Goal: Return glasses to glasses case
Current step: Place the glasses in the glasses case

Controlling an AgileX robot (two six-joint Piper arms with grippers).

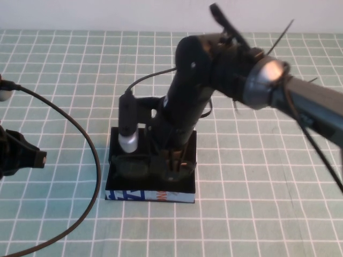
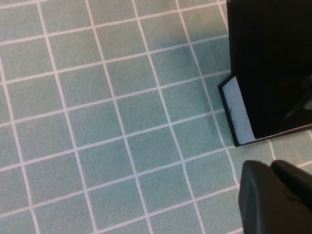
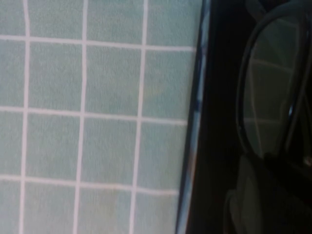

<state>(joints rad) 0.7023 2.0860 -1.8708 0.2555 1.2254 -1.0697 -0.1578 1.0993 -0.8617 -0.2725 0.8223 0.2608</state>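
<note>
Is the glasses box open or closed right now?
Open. The glasses case shows its black inside from above, and the right gripper reaches down into it. The glasses are in that gripper's jaws. The left gripper waits off to the left.

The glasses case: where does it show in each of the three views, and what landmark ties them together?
High view: the glasses case sits at centre, under the right tool.
Left wrist view: its black lid and pale side fill the upper right corner.
Right wrist view: its dark interior fills the right half.
Shared landmark: the green grid cloth.
</note>
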